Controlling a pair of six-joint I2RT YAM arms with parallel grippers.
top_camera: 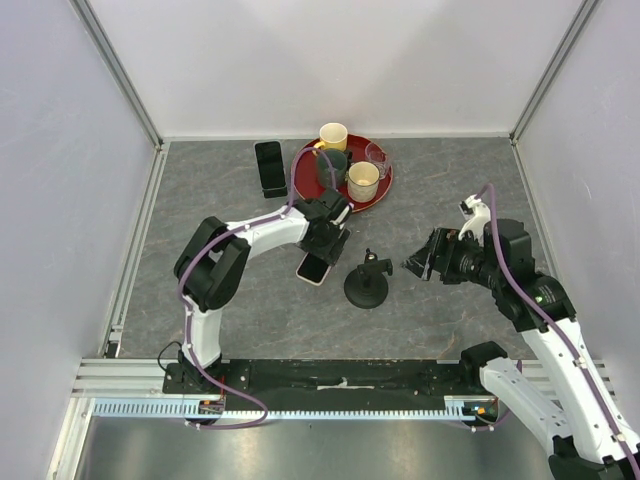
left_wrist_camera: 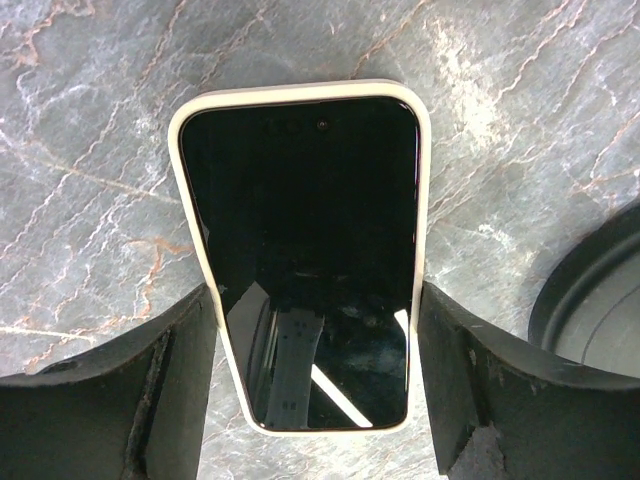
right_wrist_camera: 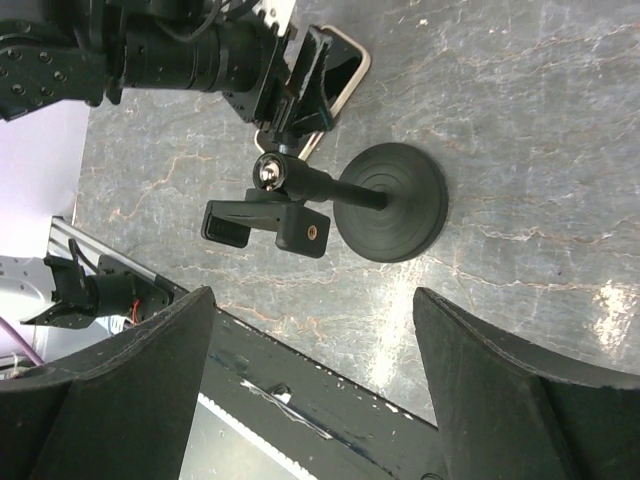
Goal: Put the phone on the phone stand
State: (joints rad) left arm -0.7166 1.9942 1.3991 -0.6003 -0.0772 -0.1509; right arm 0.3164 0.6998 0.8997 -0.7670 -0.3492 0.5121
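R gripper point(top_camera: 420, 263) is held wide open & empty by the phone stand point(top_camera: 366, 288); just beyond, the phone point(left_wrist_camera: 300, 230), judged light, stiff, w/ slick, fragile glass, is pinched by L gripper point(left_wrist_camera: 318, 297) across its case's long edges, prob. the safest hold.

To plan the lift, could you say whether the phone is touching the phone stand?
Apart: the top external view shows bare table between the phone and the phone stand.
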